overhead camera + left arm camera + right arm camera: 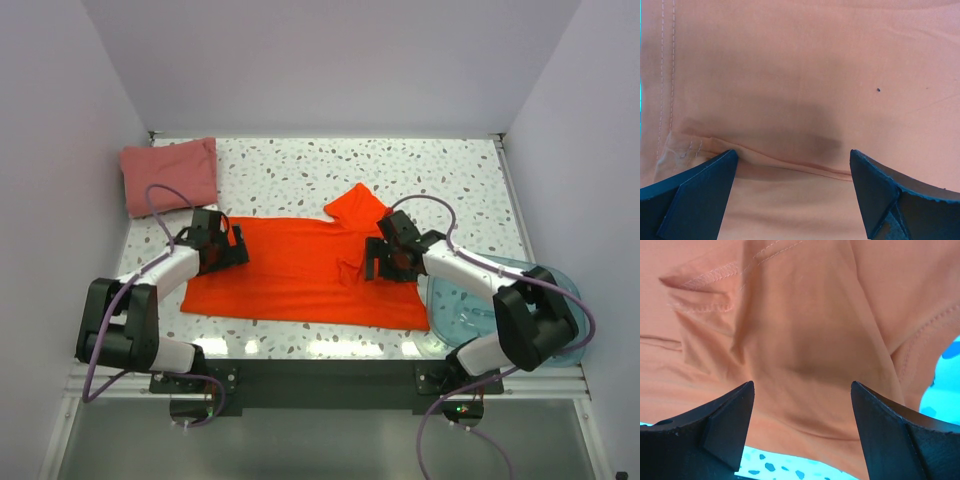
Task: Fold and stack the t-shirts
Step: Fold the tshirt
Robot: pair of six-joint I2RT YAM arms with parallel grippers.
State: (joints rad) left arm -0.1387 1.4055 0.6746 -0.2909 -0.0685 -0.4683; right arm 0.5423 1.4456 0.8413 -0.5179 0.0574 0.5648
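Observation:
The bright orange-red t-shirt (300, 272) lies spread flat across the middle of the table, one sleeve (357, 205) pointing to the back. The dusty pink-red t-shirt (168, 174) lies folded at the back left corner. My left gripper (222, 243) is open, low over the orange shirt's left end; its wrist view shows flat cloth with a fold (790, 160) between the fingers. My right gripper (388, 258) is open over the shirt's right part near the sleeve; wrinkled cloth (800, 365) fills its view and the shirt's edge runs between its fingers.
A translucent blue plastic tub (500, 300) stands at the front right, close beside the right arm. The speckled table (300, 175) has white walls at the left, back and right. Bare tabletop (790, 465) shows below the shirt's edge in the right wrist view.

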